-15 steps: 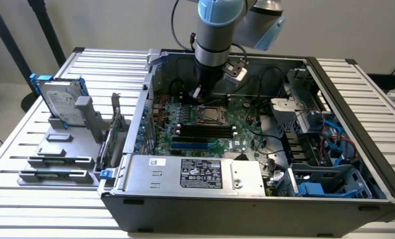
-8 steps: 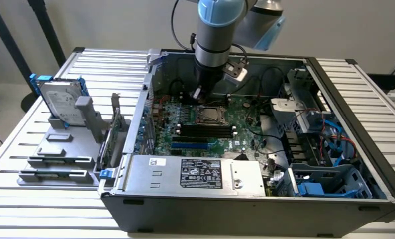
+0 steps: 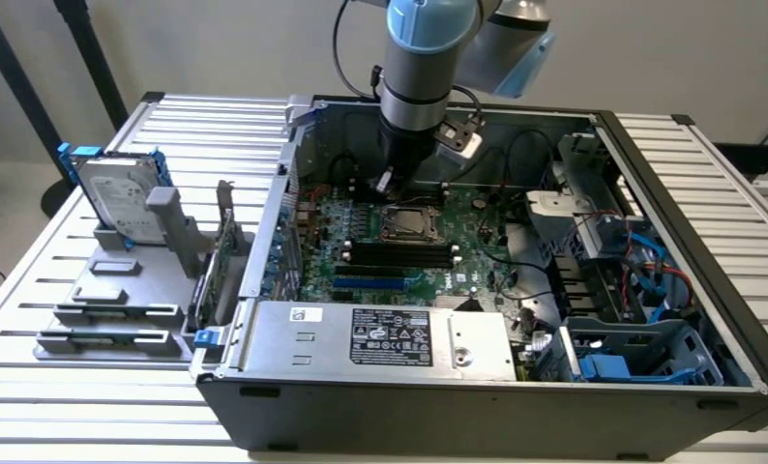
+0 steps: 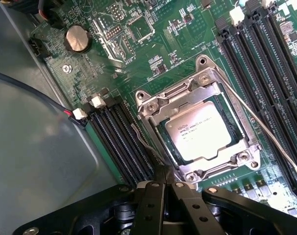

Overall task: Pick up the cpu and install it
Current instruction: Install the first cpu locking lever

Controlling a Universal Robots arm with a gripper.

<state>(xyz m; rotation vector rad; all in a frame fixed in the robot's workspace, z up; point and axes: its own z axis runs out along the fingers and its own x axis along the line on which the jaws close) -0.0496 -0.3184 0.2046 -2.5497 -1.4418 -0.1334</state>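
The cpu (image 4: 200, 129), a small square chip with a dull silver top and printed text, lies flat inside the metal socket frame (image 4: 151, 110) on the green motherboard (image 4: 114, 68). In the exterior view the socket (image 3: 407, 224) sits mid-board inside the open computer case. My gripper (image 4: 163, 170) is shut, its black fingers pressed together with nothing visible between them. Its tips hover at the socket's edge, just beside the cpu and apart from it. The exterior view shows the gripper (image 3: 387, 184) reaching down into the case just behind the socket. A thin silver lever rod (image 4: 266, 129) runs along one side of the socket.
Black memory slots (image 4: 121, 142) flank the socket, and a coin battery (image 4: 76, 38) sits on the board. Case walls (image 3: 487, 396), a power supply (image 3: 384, 333) and cables (image 3: 642, 261) crowd the arm. Outside, on the exterior view's left, stand a hard drive (image 3: 113, 198) and grey holder blocks (image 3: 113, 314).
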